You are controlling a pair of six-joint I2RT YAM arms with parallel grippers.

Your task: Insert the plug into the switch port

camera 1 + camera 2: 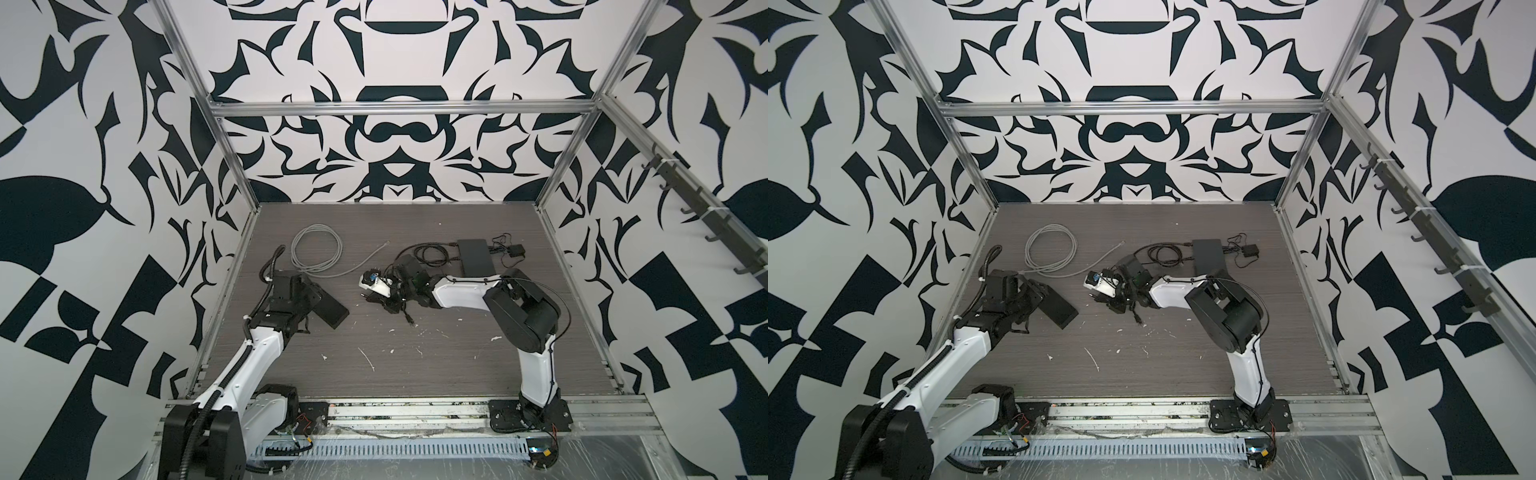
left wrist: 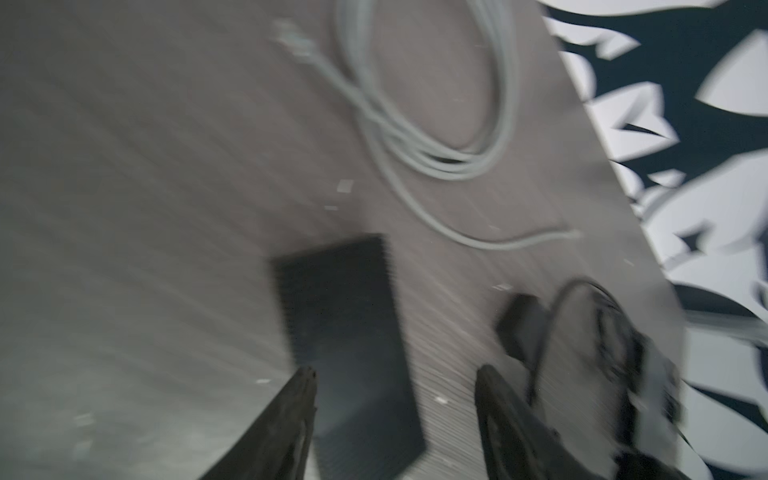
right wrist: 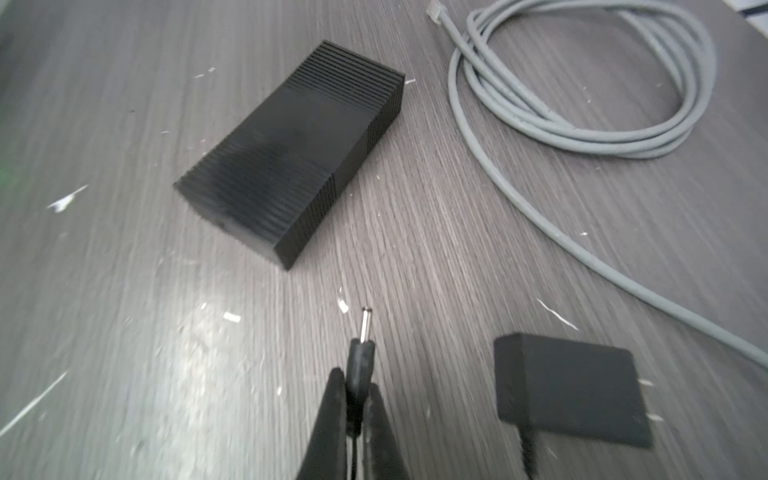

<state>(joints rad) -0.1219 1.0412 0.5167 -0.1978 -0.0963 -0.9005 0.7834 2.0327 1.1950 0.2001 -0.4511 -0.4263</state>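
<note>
The plug [image 3: 360,353], a slim black barrel connector with a bare metal pin, is clamped between the closed jaws of the right end effector [image 3: 357,388]. Its pin projects clear of the fingertips, points toward the switch [image 3: 291,166] and stops short of it. The switch is a black ribbed box lying flat on the desk [image 3: 124,124]. In a top view the switch [image 1: 330,309] lies at roughly 9 o'clock from the right end effector. The port cannot be made out on any face shown. The left end effector [image 2: 395,382] stands released, its jaws apart above the switch, with a gap visible on one side; the wrist view is blurred. The plug's power adapter [image 3: 569,386] rests on the desk just beside the right fingertips, and a coiled grey cable [image 1: 316,249] lies at 12 o'clock from the switch. The step in hand appears to be the approach: plug grasped, insertion not yet begun. The next move probably calls for locating the port face and bringing the pin axis square to it. The switch should be braced with the left end effector, since the box looks light enough to slide under push.
</note>
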